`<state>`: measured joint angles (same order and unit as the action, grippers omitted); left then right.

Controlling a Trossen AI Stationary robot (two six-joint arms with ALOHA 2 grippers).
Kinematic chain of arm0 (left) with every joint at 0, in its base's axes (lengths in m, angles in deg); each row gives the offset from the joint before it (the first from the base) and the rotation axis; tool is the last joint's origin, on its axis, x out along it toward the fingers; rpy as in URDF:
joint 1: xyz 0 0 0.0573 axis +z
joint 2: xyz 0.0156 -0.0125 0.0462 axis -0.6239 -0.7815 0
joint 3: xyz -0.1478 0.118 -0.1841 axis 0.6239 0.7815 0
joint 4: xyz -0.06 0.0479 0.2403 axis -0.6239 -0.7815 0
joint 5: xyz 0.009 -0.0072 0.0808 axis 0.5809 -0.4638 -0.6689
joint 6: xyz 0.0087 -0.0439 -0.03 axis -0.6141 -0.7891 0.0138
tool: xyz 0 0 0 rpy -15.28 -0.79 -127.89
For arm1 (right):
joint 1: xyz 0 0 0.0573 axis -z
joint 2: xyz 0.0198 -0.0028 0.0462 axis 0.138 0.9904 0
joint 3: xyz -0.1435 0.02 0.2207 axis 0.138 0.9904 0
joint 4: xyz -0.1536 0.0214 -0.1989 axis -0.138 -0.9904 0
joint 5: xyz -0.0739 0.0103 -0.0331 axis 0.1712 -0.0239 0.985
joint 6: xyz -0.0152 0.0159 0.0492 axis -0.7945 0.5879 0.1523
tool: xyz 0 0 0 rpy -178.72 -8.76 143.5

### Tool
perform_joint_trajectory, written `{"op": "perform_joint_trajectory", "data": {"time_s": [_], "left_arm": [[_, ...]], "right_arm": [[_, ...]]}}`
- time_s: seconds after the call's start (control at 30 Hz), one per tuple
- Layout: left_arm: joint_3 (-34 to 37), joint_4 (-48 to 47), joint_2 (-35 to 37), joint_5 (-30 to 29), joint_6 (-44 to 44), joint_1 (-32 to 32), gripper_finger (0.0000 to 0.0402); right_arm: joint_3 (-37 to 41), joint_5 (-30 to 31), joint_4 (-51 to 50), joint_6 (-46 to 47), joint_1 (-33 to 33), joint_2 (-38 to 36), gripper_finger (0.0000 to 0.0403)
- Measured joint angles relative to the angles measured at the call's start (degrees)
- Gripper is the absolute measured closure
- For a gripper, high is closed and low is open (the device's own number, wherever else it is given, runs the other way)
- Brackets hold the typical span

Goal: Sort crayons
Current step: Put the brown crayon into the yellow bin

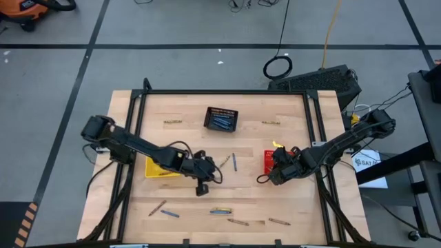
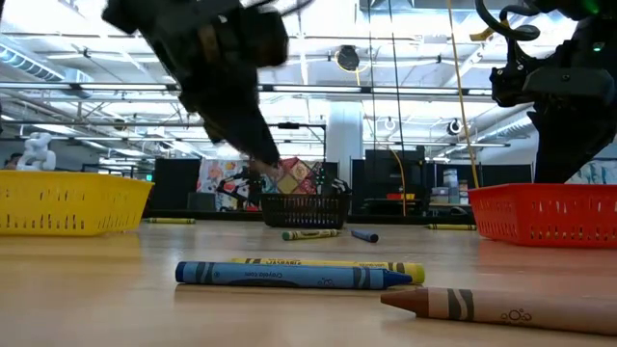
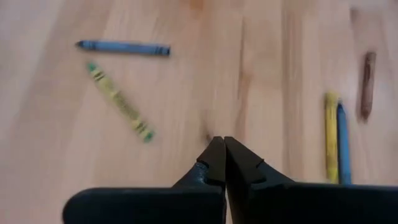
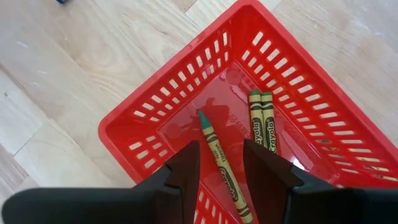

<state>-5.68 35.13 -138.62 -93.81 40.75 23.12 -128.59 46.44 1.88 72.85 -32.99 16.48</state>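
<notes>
Left wrist view: left gripper (image 3: 224,149) closed on a brown crayon, above bare table.
Right gripper (image 4: 221,155): spread, empty, over red basket (image 4: 143,124).
Crayons (image 3: 118,99): scattered nearby.
Advice: stay closed, carry the crayon to its basket.

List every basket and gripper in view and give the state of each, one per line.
Red mesh plastic basket: upright, holds three olive-green crayons.
Black mesh basket: upright, holds blue crayons.
Yellow mesh basket: upright, contents hidden.
Left gripper: shut on a brown crayon, over bare wood.
Right gripper: open, empty, above the red basket.
</notes>
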Motion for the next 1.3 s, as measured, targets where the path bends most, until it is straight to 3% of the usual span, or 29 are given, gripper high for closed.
{"op": "perform_joint_trajectory", "data": {"time_s": [0.17,0.3,0.6,0.93,1.17,1.3], "left_arm": [[0.1,-13.8,7.5,-2.9,0.9,0.0,0.0398],[0.0,-19.1,12.2,-3.4,0.5,0.1,0.0399],[0.9,-25.8,10.2,1.8,2.4,-1.2,0.0401],[0.8,-22.6,9.7,12.8,-0.6,-2.4,0.0401],[0.8,-22.2,9.7,16.9,-1.1,-3.9,0.0401],[0.8,-17.5,9.7,18.6,-0.3,-5.8,0.0401]], "right_arm": [[0.0,0.1,0.7,0.0,0.0,0.0,0.0293],[0.0,1.6,0.9,0.0,0.0,0.0,0.0293],[0.0,2.8,1.1,0.1,0.0,0.0,0.0293],[0.0,2.9,1.3,0.4,0.0,0.0,0.0293],[0.0,2.8,1.4,0.7,0.0,0.0,0.0293],[0.0,2.8,1.4,2.0,0.0,0.0,0.0293]]}}
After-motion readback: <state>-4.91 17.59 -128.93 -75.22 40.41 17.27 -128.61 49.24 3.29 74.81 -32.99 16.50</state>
